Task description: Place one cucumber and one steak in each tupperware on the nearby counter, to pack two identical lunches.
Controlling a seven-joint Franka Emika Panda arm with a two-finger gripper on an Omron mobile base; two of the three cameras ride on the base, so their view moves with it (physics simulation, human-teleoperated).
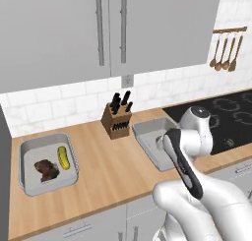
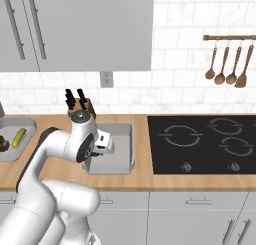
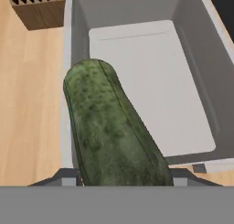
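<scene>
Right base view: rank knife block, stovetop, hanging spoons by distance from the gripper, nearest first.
Gripper sits over the near tupperware.
1. Knife block, just behind, at the wall.
2. Stovetop, to the right on the counter.
3. Hanging spoons, far right, high on the wall.

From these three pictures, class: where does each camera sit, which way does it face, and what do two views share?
Left base view: behind-left, looking down over the counter; arm lower right.
Right base view: behind-right, facing the stovetop; arm lower left.
Hand view: on the hand, looking along the held dark green cucumber into the empty tupperware.
Shared: knife block, that tupperware.
</scene>
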